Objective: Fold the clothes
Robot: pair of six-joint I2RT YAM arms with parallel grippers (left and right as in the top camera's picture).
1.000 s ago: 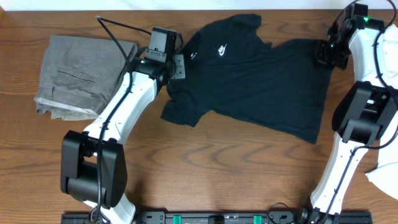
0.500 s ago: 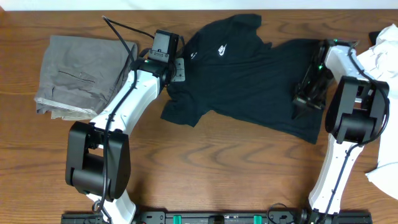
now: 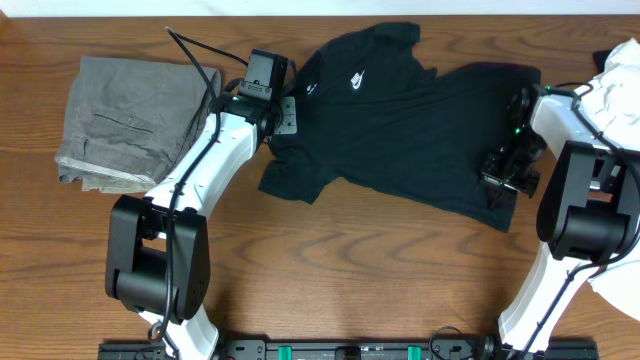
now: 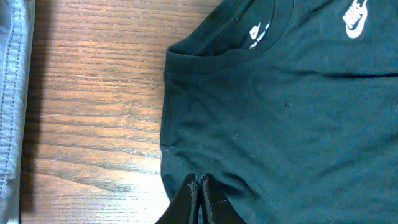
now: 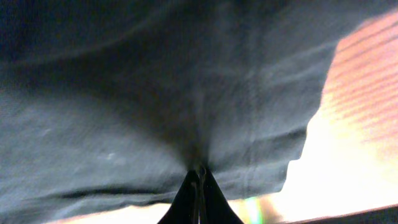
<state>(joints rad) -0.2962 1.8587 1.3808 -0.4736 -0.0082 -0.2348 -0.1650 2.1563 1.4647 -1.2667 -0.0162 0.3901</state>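
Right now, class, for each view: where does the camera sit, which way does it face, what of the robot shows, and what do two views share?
Overhead: fixed above the table, facing straight down on the black T-shirt, grey trousers and white garment; both arms show.
Left wrist: on the left arm, facing down at the shirt's collar; the shut left gripper shows.
Right wrist: close over the shirt's edge; the shut right gripper presses on fabric.
Shared: overhead and left wrist both show the white logo.

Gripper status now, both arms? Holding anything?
Left gripper: closed, empty, over the black T-shirt below the collar, near the shoulder.
Right gripper: closed, empty, pressing on the black T-shirt near its bottom edge.
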